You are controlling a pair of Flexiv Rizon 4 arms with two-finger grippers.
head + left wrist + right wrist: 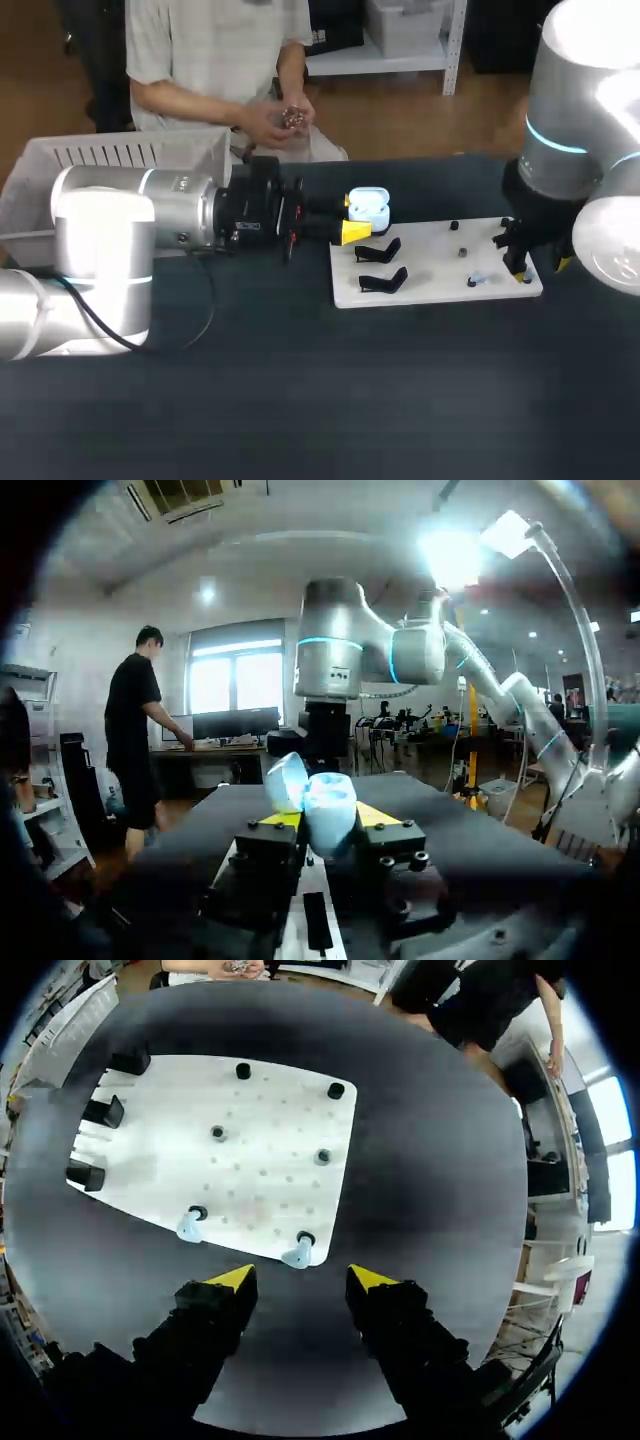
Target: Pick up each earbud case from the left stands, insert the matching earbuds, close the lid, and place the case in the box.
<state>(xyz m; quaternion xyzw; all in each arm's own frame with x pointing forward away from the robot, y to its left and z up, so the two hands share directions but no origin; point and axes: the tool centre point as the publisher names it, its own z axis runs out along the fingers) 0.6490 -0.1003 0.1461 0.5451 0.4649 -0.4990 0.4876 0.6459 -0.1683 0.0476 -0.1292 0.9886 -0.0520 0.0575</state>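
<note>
A light blue earbud case [368, 208] with its lid up is held above the white board's [440, 240] far left corner, my left gripper [352, 216] shut on it. In the left wrist view the case [315, 800] sits between the yellow tips of that gripper [325, 818]. My right gripper [540, 268] hangs over the board's right edge. Its fingers stand open in the right wrist view [300, 1280], with a pale blue earbud [298, 1253] on a peg just ahead of them. A second earbud [190, 1223] sits further along the same edge.
Three empty black stands [378, 250] [385, 280] are at the left end of the board [270, 1150]. Small black pegs [243, 1070] dot it. A white slatted box [130, 150] stands at the table's far left.
</note>
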